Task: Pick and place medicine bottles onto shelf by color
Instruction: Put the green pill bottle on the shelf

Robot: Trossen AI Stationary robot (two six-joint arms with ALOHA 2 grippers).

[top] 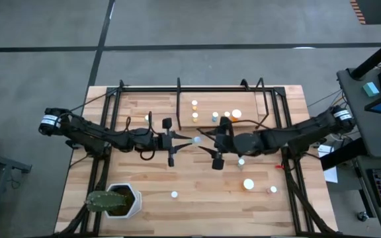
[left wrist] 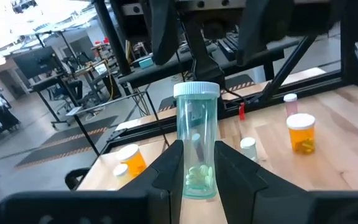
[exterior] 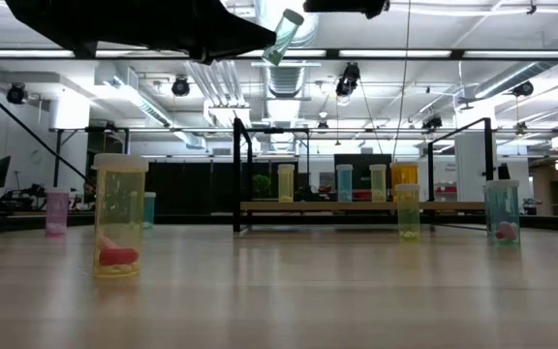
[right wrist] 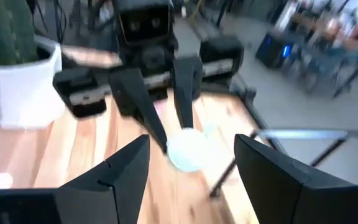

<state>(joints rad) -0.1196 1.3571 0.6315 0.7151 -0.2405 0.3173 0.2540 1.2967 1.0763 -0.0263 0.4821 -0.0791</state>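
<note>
Closest to the low camera, a yellowish bottle (exterior: 119, 215) with something red inside is standing upright on the bench (exterior: 356, 291), a pink one (exterior: 56, 210) farther back to its left. Moving right, the left hand (left wrist: 197, 163) is hanging mid-bench, pinching the teal bottle (left wrist: 197, 140) narrow around its lower body, so it is up off the wood between the two arms. Its long axis is running across the fingers, pale cap (left wrist: 196, 90) leaning toward the right arm; the low view is showing it tilted, cap end up. Right hand (right wrist: 191, 163) is facing it cap-on with fingers partly open, empty, bottle cap just beyond the tips; reads like a handover being set up, judging by the pose. Bottle looks light, rigid clear plastic, likely smooth and slippery, a few loose pills inside; best grip probably across the body just under the cap, where there is free length. Farther right, the shelf (top: 243, 106) at the back is already carrying several bottles, and more are standing loose on the bench, including an orange one (left wrist: 302, 134).
</note>
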